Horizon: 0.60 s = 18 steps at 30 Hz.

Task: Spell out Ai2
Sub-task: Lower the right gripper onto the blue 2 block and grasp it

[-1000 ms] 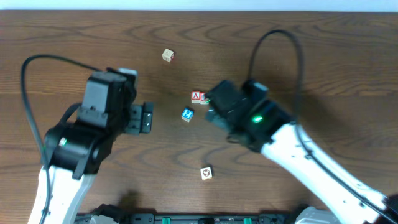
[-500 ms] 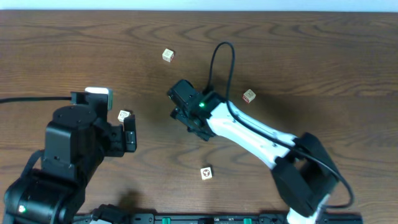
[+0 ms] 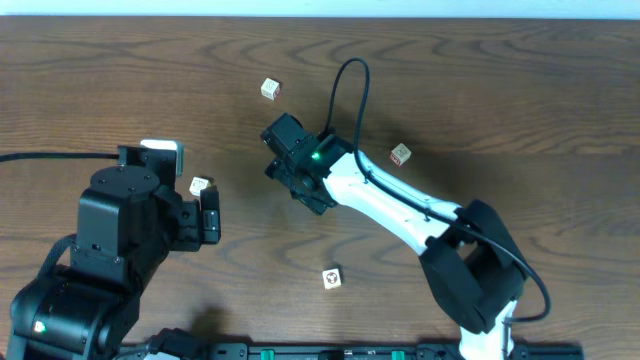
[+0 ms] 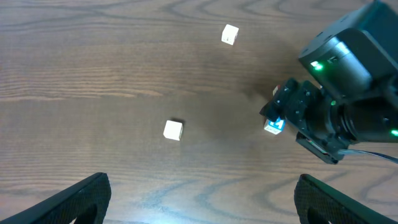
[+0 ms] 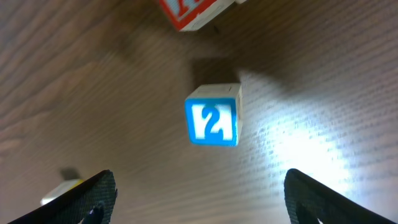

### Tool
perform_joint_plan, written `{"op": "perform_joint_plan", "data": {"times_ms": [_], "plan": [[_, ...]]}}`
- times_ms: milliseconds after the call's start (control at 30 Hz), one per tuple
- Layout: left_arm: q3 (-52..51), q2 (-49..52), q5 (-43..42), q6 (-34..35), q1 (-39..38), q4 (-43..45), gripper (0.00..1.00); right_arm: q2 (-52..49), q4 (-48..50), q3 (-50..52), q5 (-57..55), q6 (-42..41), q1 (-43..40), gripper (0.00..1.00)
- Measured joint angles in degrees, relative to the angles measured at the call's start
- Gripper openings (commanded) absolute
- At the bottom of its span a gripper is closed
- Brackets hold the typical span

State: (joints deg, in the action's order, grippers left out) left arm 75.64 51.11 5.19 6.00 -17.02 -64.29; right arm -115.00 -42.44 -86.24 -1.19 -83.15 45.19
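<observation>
A blue block with a blue 2 (image 5: 213,121) on white lies on the wooden table, just ahead of my open right gripper (image 5: 199,199). A red-lettered block (image 5: 196,11) lies past it at the top edge of the right wrist view. In the overhead view my right gripper (image 3: 292,162) hovers over both blocks and hides them. The blue block also shows in the left wrist view (image 4: 273,125), under the right gripper. My left gripper (image 3: 210,215) is open and empty at the left, next to a pale block (image 3: 200,185).
Loose letter blocks lie at the far middle (image 3: 270,89), right of the right arm (image 3: 400,154) and near the front (image 3: 331,277). A yellowish object (image 5: 59,190) sits by the right gripper's left finger. The right arm's cable loops above the table.
The right arm has swung left and now reaches over the A and 2 blocks, uncovering a block to its right. The left arm has drawn back, uncovering the pale block.
</observation>
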Motion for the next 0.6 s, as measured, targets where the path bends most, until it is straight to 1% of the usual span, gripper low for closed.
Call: {"op": "perform_joint_plan", "data": {"times_ms": [233, 400, 533, 600], "plan": [[0.00, 0.00, 0.24, 0.00, 0.00, -0.02, 0.95, -2.12, 2.91, -0.02, 0.20, 0.28, -0.35, 0.85], [0.00, 0.00, 0.42, -0.02, 0.00, -0.02, 0.95, -3.04, 2.86, -0.02, 0.33, 0.90, -1.01, 0.84], [0.00, 0.00, 0.39, 0.00, 0.00, -0.02, 0.95, -3.08, 2.89, -0.02, 0.24, 1.64, -1.40, 0.76], [0.00, 0.00, 0.39, 0.00, 0.00, -0.02, 0.95, -3.10, 2.89, -0.02, 0.28, 1.92, -1.70, 0.75]]}}
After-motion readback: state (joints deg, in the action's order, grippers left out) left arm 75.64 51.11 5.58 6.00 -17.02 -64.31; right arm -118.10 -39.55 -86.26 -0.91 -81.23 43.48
